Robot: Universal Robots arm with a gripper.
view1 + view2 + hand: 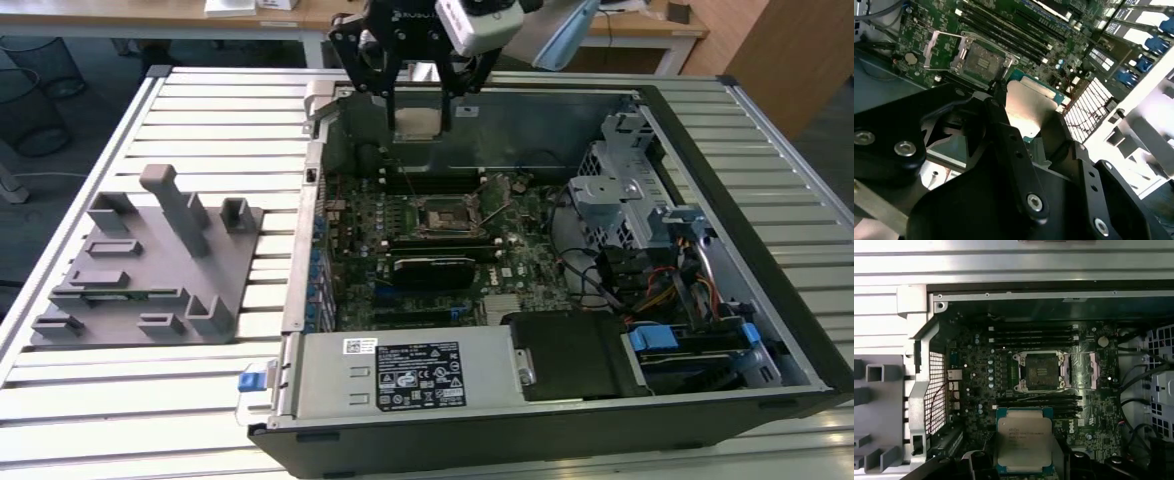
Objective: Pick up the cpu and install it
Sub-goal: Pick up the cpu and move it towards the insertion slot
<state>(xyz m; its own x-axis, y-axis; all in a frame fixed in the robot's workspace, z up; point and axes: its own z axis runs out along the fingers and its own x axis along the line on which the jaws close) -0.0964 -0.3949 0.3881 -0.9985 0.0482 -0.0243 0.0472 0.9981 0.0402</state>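
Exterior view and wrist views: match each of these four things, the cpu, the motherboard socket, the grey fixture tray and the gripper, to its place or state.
Things: 1 cpu; 2 motherboard socket; 3 grey fixture tray; 4 gripper.
States: A on the slatted table, at the exterior view's left of the computer case; B shut on the cpu; C held above the motherboard; D open and empty.
Pairs: 1-C; 2-D; 3-A; 4-B.

Bare socket point(1040, 371) between memory slots point(1031, 334)
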